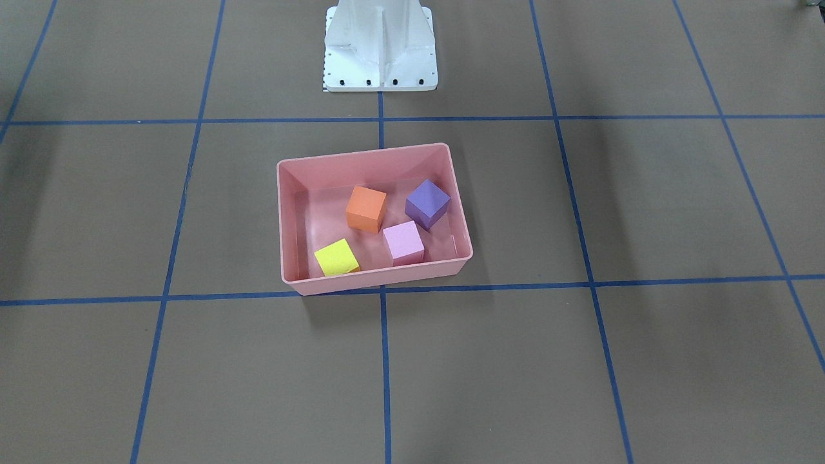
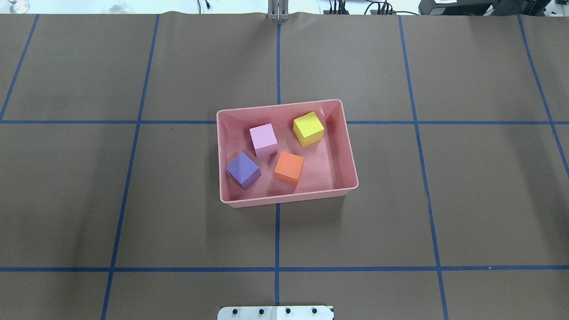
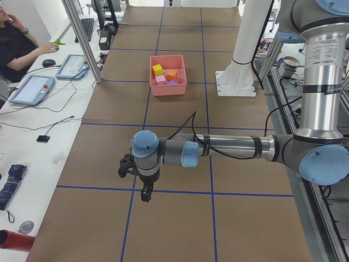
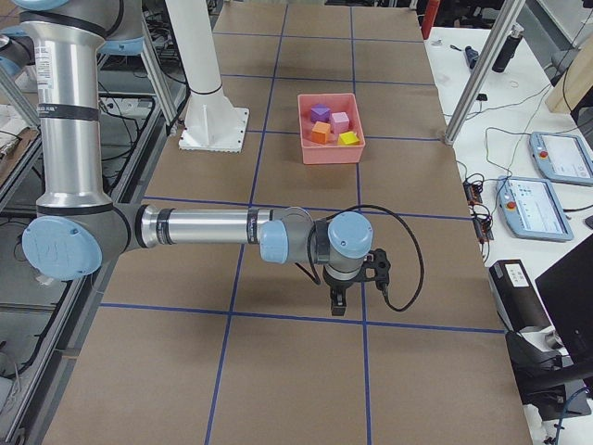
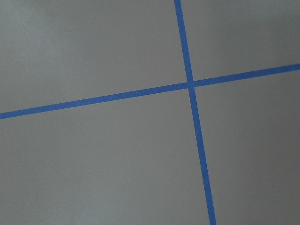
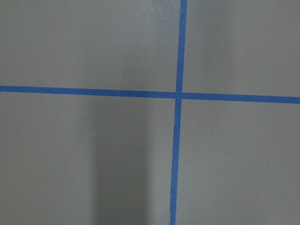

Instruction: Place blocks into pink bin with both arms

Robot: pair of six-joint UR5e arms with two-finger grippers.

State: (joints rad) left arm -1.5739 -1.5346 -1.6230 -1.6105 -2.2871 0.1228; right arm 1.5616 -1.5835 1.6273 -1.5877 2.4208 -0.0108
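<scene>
The pink bin (image 2: 351, 155) stands mid-table and holds all four blocks. The yellow block (image 2: 308, 128), light pink block (image 2: 263, 139), purple block (image 2: 242, 170) and orange block (image 2: 289, 167) lie apart on its floor. They show too in the front-facing view: yellow (image 1: 336, 257), pink (image 1: 403, 241), purple (image 1: 427, 203), orange (image 1: 366, 208), in the bin (image 1: 287, 219). My left gripper (image 3: 146, 194) hangs over bare table far from the bin; I cannot tell if it is open. My right gripper (image 4: 337, 304) hangs likewise at the other end; I cannot tell its state.
The white pedestal (image 1: 380, 48) stands behind the bin on the robot's side. Blue tape lines (image 2: 277, 240) grid the brown table. An operator (image 3: 16, 41) sits at a side desk with tablets (image 3: 32, 87). Both wrist views show only table and tape crossings.
</scene>
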